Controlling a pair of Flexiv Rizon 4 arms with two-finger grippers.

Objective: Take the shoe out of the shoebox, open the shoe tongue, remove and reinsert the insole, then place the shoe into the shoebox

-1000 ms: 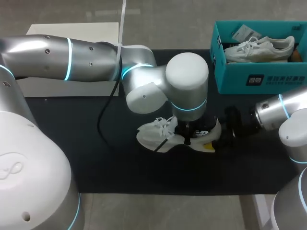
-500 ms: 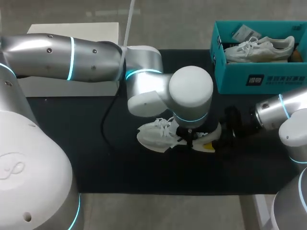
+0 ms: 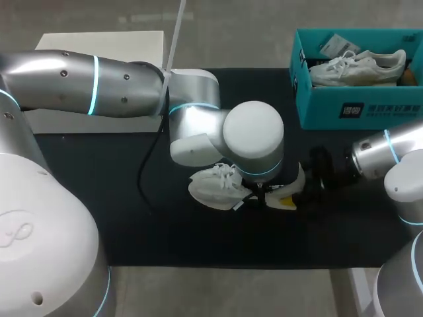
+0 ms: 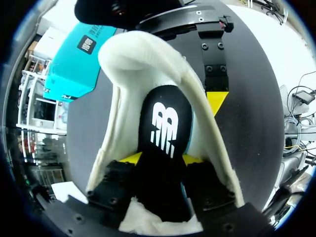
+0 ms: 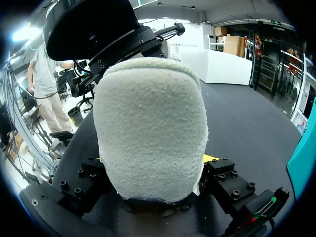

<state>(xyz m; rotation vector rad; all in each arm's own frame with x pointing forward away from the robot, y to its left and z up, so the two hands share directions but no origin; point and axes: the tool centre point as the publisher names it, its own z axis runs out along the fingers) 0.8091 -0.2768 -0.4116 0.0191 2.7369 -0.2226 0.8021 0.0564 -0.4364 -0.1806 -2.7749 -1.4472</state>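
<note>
A white shoe (image 3: pixel 218 186) lies on the black mat (image 3: pixel 99 198) at mid-table, toe to the left. My left gripper (image 4: pixel 163 159) reaches down into its opening. The black insole (image 4: pixel 165 123) with a white logo runs between the yellow fingertips (image 4: pixel 131 158), which press on it from both sides. My right gripper (image 5: pixel 154 164) has the shoe's padded heel (image 5: pixel 150 123) between its wide-set fingers, both against it. In the head view the left wrist hides most of the shoe's opening, and the right gripper (image 3: pixel 295 186) sits at the heel. The teal shoebox (image 3: pixel 360 109) stands at the back right.
A second white shoe (image 3: pixel 357 66) and a paper tag (image 3: pixel 336 46) lie inside the shoebox. A flat white board (image 3: pixel 59 122) sits at the mat's back left under my left arm. A black cable (image 3: pixel 142 165) hangs from the left arm onto the mat.
My left wrist has tilted over the shoe. The shoe and the right arm have stayed where they were.
</note>
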